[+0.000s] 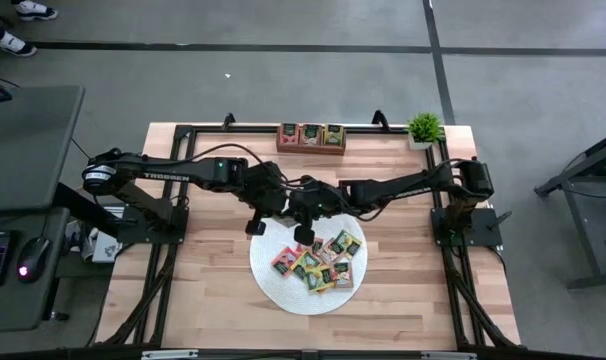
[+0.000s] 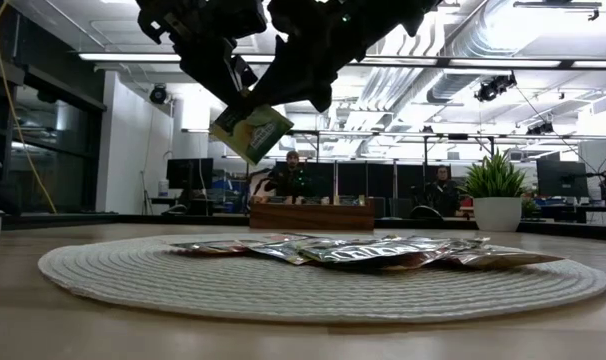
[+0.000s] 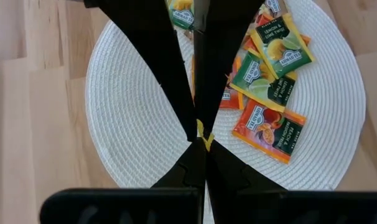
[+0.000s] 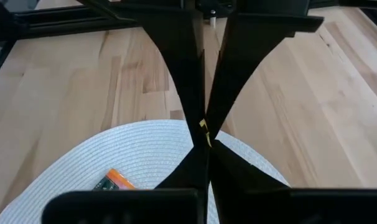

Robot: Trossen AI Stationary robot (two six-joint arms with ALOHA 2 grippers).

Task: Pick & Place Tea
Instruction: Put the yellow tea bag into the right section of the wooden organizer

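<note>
Left pincer [image 1: 255, 226]: hovers over the white woven mat [image 1: 273, 290] at its ten o'clock edge, clenched on a thin yellow sliver, seemingly a packet's edge.
Right pincer [image 1: 305, 234]: over the mat's twelve o'clock edge, likewise clenched on a yellow edge.
Lifted packet [image 2: 251, 131]: yellow-green, hanging tilted above the mat; which pincer carries it is unclear.
Why: probably raised for carrying to the wooden tray [image 1: 311, 136] at twelve o'clock on the tabletop [image 1: 403, 290].
Tea packets [image 1: 321, 262]: heaped on the mat's three o'clock half, below both pincers.
</note>
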